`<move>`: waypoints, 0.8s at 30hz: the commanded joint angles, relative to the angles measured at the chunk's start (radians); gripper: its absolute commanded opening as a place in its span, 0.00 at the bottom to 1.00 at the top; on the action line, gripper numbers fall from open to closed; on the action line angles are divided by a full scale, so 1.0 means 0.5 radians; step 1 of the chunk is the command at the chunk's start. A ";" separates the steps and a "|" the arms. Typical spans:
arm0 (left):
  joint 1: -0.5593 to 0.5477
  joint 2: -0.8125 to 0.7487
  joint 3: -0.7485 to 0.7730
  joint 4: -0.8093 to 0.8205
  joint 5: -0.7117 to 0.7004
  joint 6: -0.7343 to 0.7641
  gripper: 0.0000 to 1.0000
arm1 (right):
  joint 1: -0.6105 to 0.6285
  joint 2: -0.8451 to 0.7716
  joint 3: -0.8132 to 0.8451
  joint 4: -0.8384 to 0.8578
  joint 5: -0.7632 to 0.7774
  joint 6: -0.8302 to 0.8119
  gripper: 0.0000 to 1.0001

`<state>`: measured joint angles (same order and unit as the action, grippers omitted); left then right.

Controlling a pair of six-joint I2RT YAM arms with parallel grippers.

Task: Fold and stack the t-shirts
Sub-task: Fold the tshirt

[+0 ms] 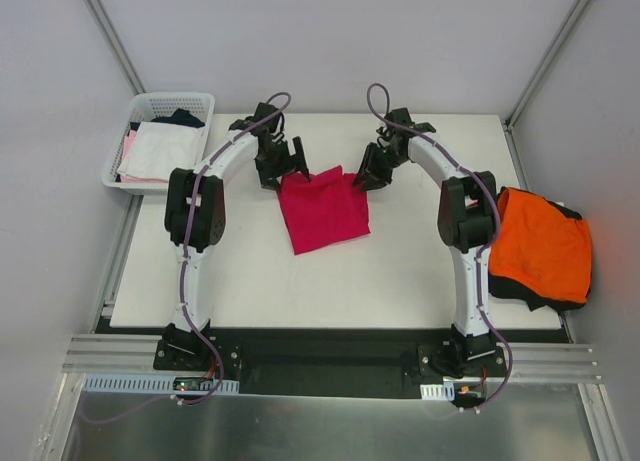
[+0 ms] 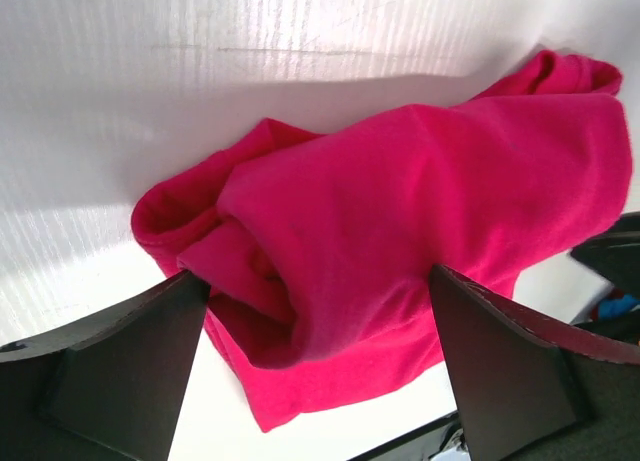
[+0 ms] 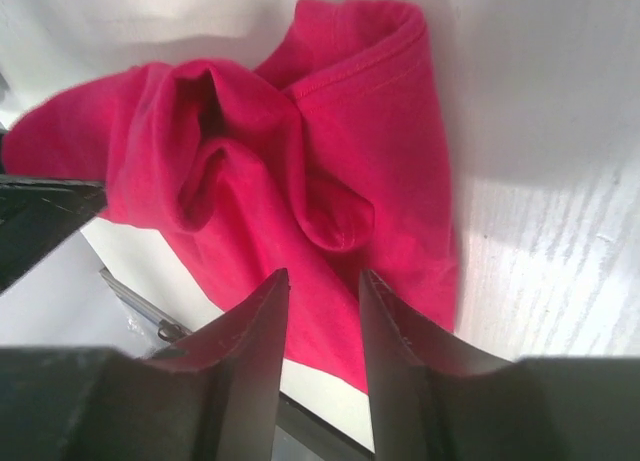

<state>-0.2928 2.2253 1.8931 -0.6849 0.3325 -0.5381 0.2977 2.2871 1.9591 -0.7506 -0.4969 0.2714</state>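
The crimson t-shirt [image 1: 322, 211] lies loosely folded on the middle of the white table, its far edge bunched. My left gripper [image 1: 283, 166] hovers over its far left corner with the jaws wide open; in the left wrist view the shirt [image 2: 400, 211] shows between the spread fingers [image 2: 130, 351], and nothing is held. My right gripper [image 1: 372, 169] is over the far right corner, jaws part open. The right wrist view shows the cloth [image 3: 330, 151] beyond the fingertips [image 3: 255, 331], with none pinched. The orange t-shirt [image 1: 543, 246] lies on a black one [image 1: 530, 293] at the table's right edge.
A white mesh basket [image 1: 172, 98] stands off the table's far left corner with white [image 1: 160, 149] and pink garments in it. Both arms arch over the table from bases at the near edge. Grey walls close in the back and sides.
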 commanded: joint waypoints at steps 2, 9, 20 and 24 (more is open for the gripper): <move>0.006 -0.115 0.080 0.017 0.019 -0.044 0.91 | 0.098 -0.172 -0.007 -0.021 -0.068 -0.012 0.28; 0.000 -0.416 -0.040 0.017 0.013 -0.087 0.92 | 0.141 -0.080 0.187 0.028 -0.129 0.077 0.18; 0.000 -0.741 -0.515 0.014 0.028 -0.071 0.92 | 0.159 0.144 0.236 0.286 -0.163 0.218 0.19; 0.000 -0.886 -0.721 0.014 0.004 -0.035 0.91 | 0.168 0.267 0.242 0.378 -0.154 0.264 0.18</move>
<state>-0.2932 1.8683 1.6222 -0.6628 0.3359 -0.5724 0.3771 2.3695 2.0487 -0.6243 -0.5621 0.3637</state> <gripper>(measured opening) 0.919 0.186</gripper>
